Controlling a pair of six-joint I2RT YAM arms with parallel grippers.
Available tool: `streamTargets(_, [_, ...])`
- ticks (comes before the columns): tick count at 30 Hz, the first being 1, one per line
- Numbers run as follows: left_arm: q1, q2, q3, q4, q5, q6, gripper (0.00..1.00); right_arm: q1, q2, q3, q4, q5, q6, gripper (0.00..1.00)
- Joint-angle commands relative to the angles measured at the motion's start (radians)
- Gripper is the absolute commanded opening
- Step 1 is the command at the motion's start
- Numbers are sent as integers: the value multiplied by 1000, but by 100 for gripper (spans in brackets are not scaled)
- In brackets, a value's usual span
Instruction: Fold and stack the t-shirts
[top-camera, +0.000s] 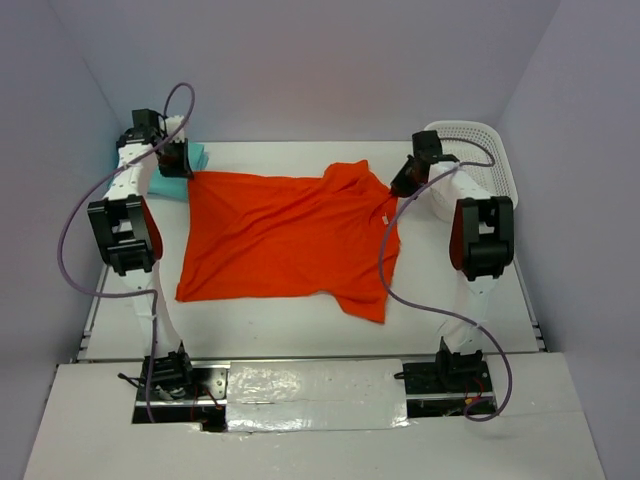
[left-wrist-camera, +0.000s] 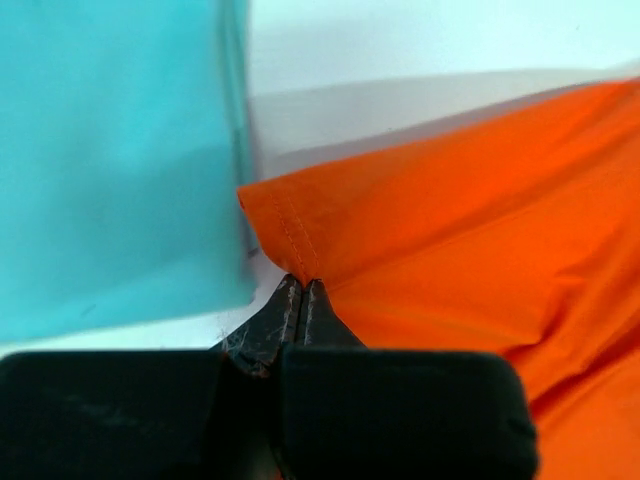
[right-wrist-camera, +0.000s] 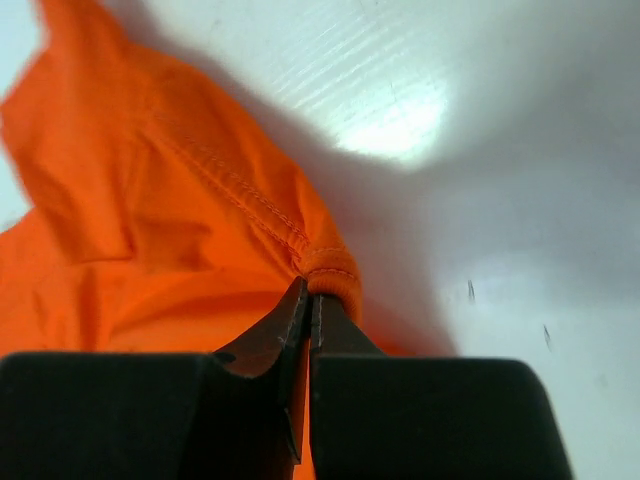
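Orange t-shirt (top-camera: 285, 235) spread on desk (top-camera: 300, 320); left fingers (left-wrist-camera: 270, 325) clamped on its far-left hem corner, right fingers (right-wrist-camera: 282, 325) clamped on its far-right stitched edge. Risk: such thin edge bites could slip on lifting, and the teal t-shirt (left-wrist-camera: 110, 160) beside that left corner could get dragged.

Plain orange shirt (top-camera: 280, 235), plain teal shirt (left-wrist-camera: 120, 150), white mesh basket (top-camera: 478, 132).
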Motion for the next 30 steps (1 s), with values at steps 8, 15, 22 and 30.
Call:
streamTargets(8, [46, -181, 69, -75, 41, 44, 0, -19, -367, -195, 144, 58, -51, 0])
streamTargets(15, [61, -339, 14, -110, 21, 104, 0, -28, -554, -328, 145, 25, -97, 0])
streamTargets(22, [242, -498, 93, -199, 56, 116, 0, -50, -926, -457, 95, 99, -173, 0])
streamTargets(30, [322, -773, 64, -253, 300, 217, 0, -54, -1268, -411, -54, 93, -286, 0])
